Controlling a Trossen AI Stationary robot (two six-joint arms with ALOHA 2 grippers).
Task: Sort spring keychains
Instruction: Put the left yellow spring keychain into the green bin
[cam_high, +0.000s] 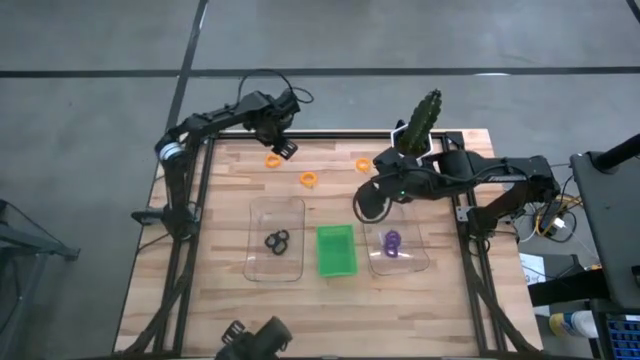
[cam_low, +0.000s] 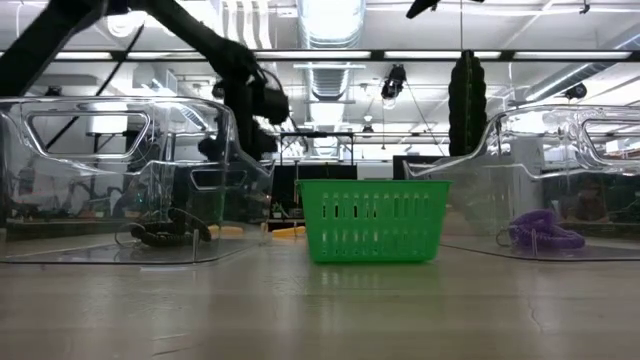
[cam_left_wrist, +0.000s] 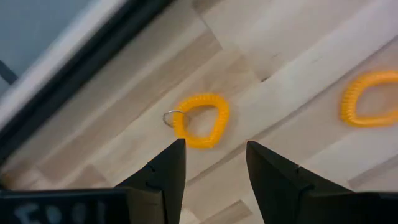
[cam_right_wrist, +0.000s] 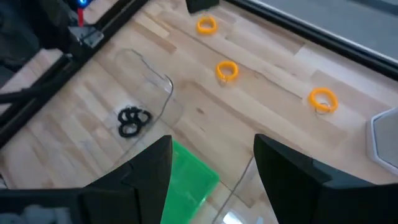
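Observation:
Three orange spring keychains lie flat on the wooden table: one (cam_high: 272, 160) near the far left, one (cam_high: 308, 180) in the middle, one (cam_high: 363, 165) farther right. My left gripper (cam_high: 284, 149) hovers open just above the first orange keychain (cam_left_wrist: 200, 121), fingers apart and short of it. Black keychains (cam_high: 277, 241) lie in the left clear tray (cam_high: 252, 265), purple keychains (cam_high: 391, 243) in the right clear tray (cam_high: 420, 262). My right gripper (cam_high: 364, 206) hangs open and holds nothing, over the table beside the far corner of the right clear tray; its wrist view shows all three orange keychains (cam_right_wrist: 227, 70).
A green slotted tray (cam_high: 337, 250) stands between the two clear trays. A green cactus-like plant (cam_high: 421, 120) in a white pot sits at the far edge behind my right arm. Bare wood lies between the orange keychains and the trays. Black frame rails run along the table's sides.

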